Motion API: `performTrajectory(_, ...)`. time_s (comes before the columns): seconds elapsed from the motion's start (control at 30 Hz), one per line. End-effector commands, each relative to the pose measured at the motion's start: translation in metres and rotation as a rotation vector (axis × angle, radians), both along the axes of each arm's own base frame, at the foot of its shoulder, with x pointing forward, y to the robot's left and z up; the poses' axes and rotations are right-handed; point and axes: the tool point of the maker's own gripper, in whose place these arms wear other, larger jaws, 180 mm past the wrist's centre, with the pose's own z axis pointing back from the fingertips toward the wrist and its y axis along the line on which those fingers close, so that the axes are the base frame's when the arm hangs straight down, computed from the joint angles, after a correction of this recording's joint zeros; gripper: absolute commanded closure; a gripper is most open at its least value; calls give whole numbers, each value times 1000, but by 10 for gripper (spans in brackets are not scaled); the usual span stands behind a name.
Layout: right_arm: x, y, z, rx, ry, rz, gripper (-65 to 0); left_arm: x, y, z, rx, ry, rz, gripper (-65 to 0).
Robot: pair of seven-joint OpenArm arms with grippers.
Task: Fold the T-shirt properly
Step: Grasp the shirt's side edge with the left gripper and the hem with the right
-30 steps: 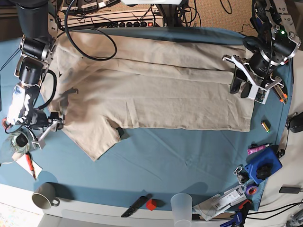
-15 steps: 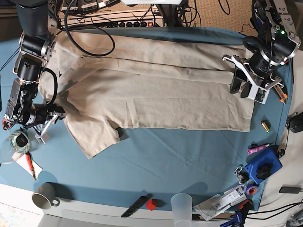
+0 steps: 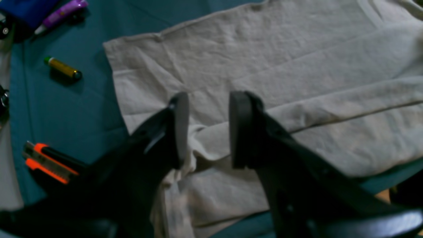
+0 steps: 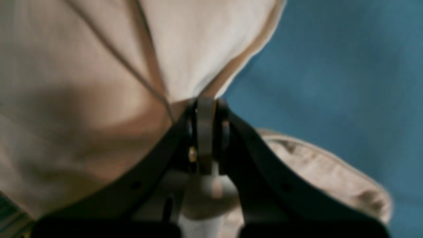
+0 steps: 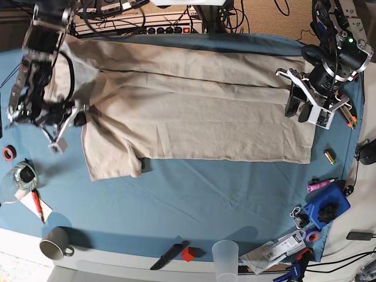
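- My right gripper [image 4: 205, 109] pinches the T-shirt [image 5: 200, 117] sleeve edge between closed jaws, lifting it to fold inward.
- My left gripper [image 3: 205, 129] hovers open, hem fabric below its jaws.

Bright even base view, dim soft wrist views, right blurred

**No readable text in my views**

I can read no word, brand, number or sign anywhere. The T-shirt [image 5: 200, 111] is plain beige with no print showing. The small battery [image 3: 62, 68] on the blue cloth has a gold wrapper, but any lettering on it is too blurred to make out. The packet [image 5: 276, 249] at the worktop's near edge carries dark marks, too small for me to read.
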Motion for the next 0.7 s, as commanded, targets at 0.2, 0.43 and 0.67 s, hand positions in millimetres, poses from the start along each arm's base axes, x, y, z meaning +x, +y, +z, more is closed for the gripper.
performTrajectory(0.2,-4,8,29,-18,-108,62,0,4,-1,10,-5,-43,-7,-215)
performTrajectory(0.43,-4,9,30,-38,-122,115,0,3,-1,10,-3,-39,-7,-215)
performTrajectory(0.67,-7,3,27,-65,-106,111,-220,2,1,8,13,-33,-4,-215)
